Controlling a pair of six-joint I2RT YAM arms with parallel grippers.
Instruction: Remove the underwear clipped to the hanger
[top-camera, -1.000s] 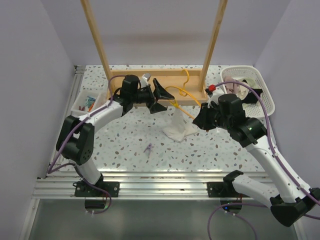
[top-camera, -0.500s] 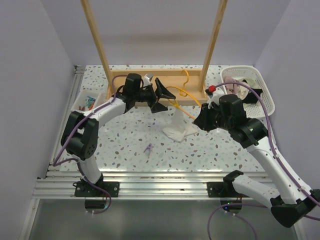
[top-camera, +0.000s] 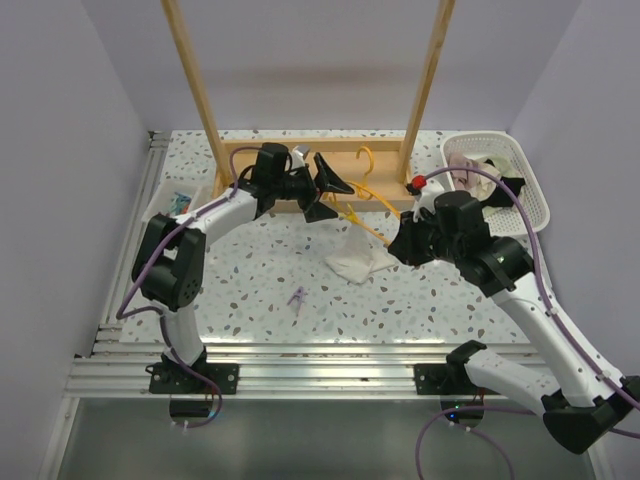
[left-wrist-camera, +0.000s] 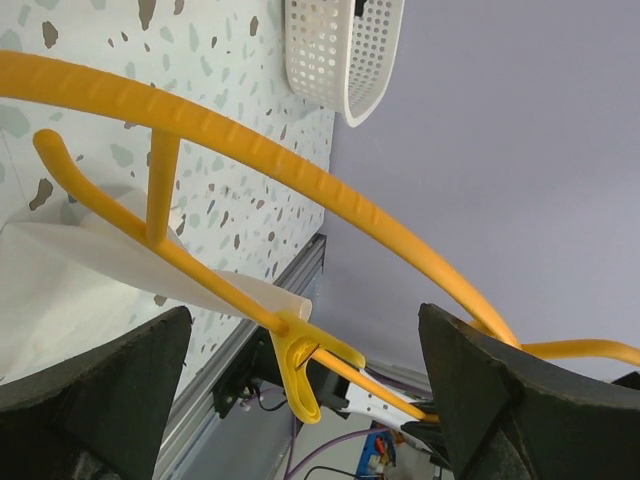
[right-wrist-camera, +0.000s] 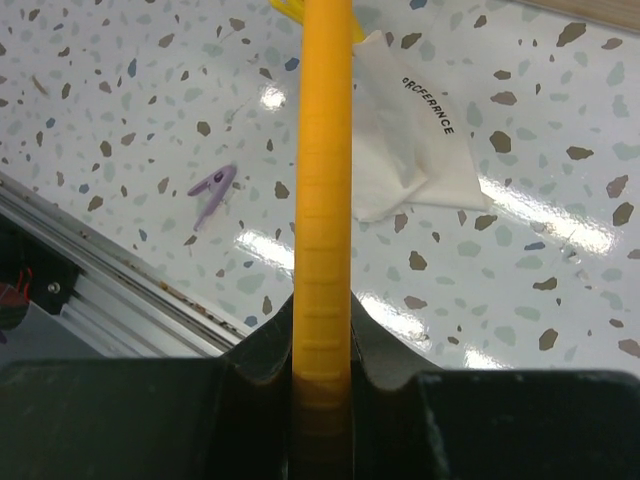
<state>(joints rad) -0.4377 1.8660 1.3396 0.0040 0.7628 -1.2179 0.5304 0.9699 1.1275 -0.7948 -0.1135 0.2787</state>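
Note:
The yellow-orange hanger (top-camera: 362, 192) is held up over the table in front of the wooden rack. My right gripper (top-camera: 401, 238) is shut on one of its arms, and the right wrist view shows that arm (right-wrist-camera: 322, 180) clamped between the jaws (right-wrist-camera: 322, 325). The white underwear (top-camera: 355, 255) droops from the hanger's lower bar onto the table. In the left wrist view its corner (left-wrist-camera: 230, 290) reaches a yellow clip (left-wrist-camera: 297, 372). My left gripper (top-camera: 327, 190) is open beside the hanger's left end, and that clip lies between its spread fingers (left-wrist-camera: 100, 400).
The wooden rack frame (top-camera: 270, 158) stands at the back. A white slotted basket (top-camera: 535, 195) with cloths is at the right. A purple clothespin (top-camera: 297, 298) lies on the table and also shows in the right wrist view (right-wrist-camera: 212, 190). A small bin of clips (top-camera: 175, 205) is at the left.
My left gripper has moved a little to the right and back, closer to the hanger. The hanger's hook has shifted slightly. The right gripper keeps its hold.

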